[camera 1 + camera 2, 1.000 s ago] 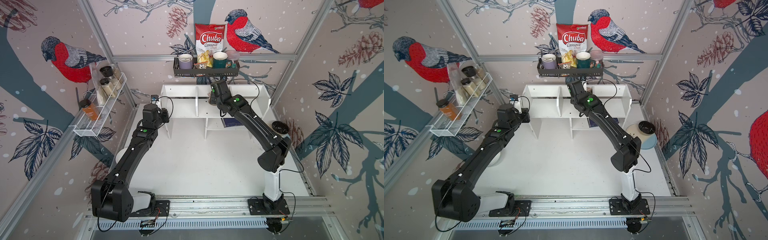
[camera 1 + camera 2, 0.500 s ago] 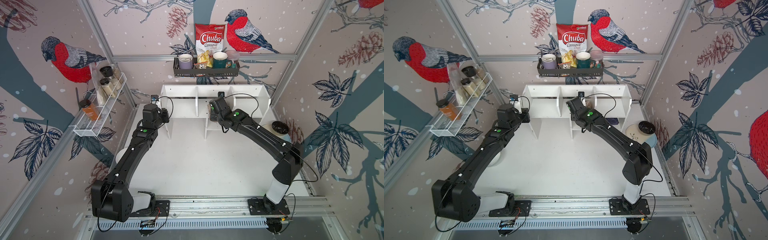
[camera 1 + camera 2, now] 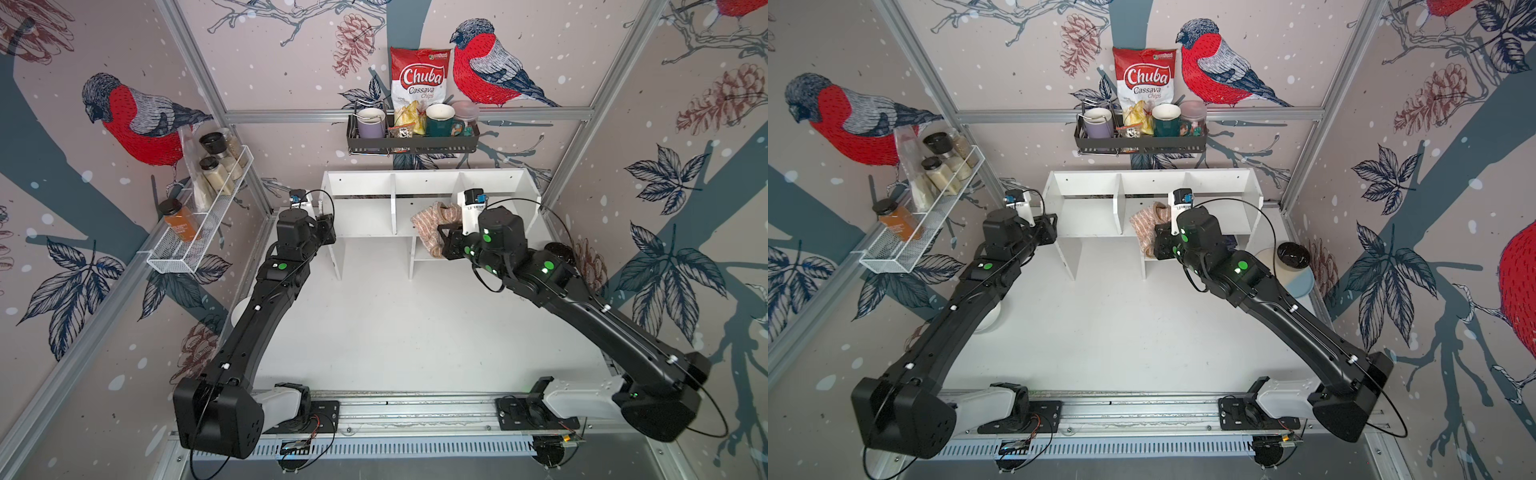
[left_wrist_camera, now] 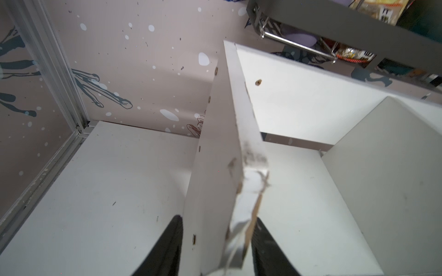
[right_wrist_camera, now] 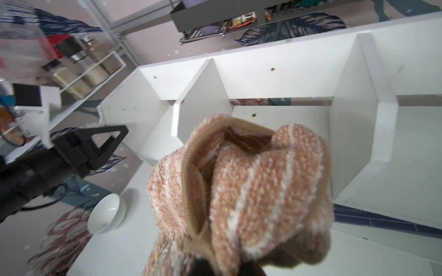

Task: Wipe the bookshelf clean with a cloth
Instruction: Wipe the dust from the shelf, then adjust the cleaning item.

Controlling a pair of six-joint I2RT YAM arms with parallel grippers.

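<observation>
Now left fingers [image 4: 167, 243] are spreading apart astride the bookshelf [image 3: 361, 187] end panel [image 4: 222, 143], releasing the brace; right fingers [image 5: 201, 267] are clamping the cloth [image 3: 434, 226], bunched just ahead of them, withdrawing from the middle compartment [image 3: 424, 187]; wiping is probably ending.

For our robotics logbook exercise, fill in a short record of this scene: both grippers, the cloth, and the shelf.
left gripper: open, jaws astride the bookshelf end panel
right gripper: shut on the cloth
cloth: bunched, at the middle compartment's front edge; contact unclear
bookshelf: white, three upper compartments, two dividers
black rack: on the back wall above, holding mugs and a chip bag
</observation>
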